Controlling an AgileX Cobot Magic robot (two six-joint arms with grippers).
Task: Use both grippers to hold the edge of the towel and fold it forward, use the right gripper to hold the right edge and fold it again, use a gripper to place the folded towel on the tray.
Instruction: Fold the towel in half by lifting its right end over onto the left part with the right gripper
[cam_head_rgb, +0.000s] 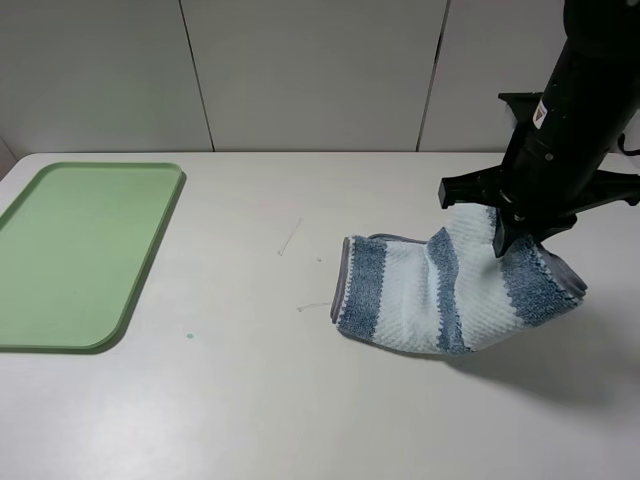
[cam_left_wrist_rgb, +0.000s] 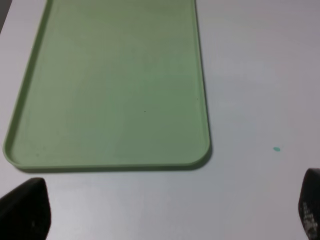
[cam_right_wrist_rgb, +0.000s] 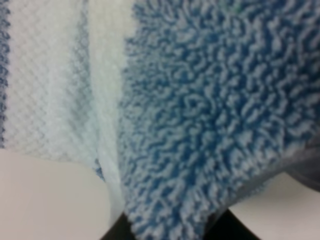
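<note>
The striped blue and whitish towel (cam_head_rgb: 440, 290) lies folded right of the table's middle. Its right part is lifted off the surface, while its left end with the grey edge (cam_head_rgb: 343, 280) rests flat. My right gripper (cam_head_rgb: 512, 238) comes down from above and is shut on the raised right part. In the right wrist view the terry cloth (cam_right_wrist_rgb: 200, 110) fills the frame, pinched between the black fingers (cam_right_wrist_rgb: 118, 233). The pale-green tray (cam_head_rgb: 90, 250) sits bare at the far left. My left gripper (cam_left_wrist_rgb: 167, 215) hovers open over the table beside the tray's (cam_left_wrist_rgb: 115, 90) short end, holding nothing.
The white table (cam_head_rgb: 250, 400) carries a small teal speck (cam_head_rgb: 187, 336) near the tray's corner and faint scratch marks at mid-table. A panelled wall (cam_head_rgb: 300, 70) closes off the back. The left arm is outside the exterior high view.
</note>
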